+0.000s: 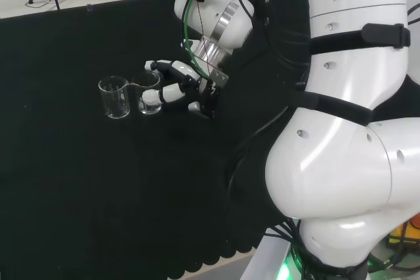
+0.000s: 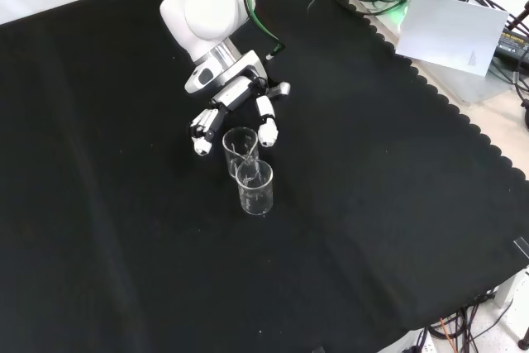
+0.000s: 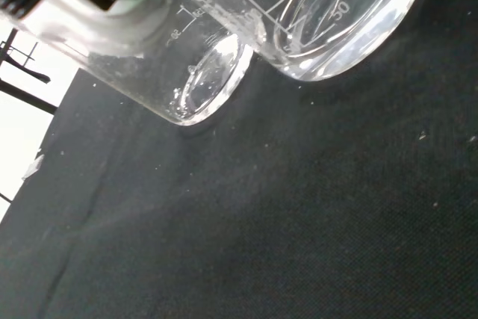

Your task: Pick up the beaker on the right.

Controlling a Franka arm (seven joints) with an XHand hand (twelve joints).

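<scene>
Robot hand (image 1: 176,90) sits low over the desk (image 1: 79,181), fingers spread and lightly bent to either side of the right beaker (image 1: 150,94). We see no finger curled onto the glass, so we log it as not yet gripped. In the head view two clear beakers stand upright and almost touching; the left beaker (image 1: 115,97) is on the far side from the palm. The front view places the target directly below the fingertips (image 2: 267,131), between them, with its neighbour (image 2: 254,187) nearer the camera. We judge that closing must catch only the near glass, its axis vertical, and that contact could nudge the second.
</scene>
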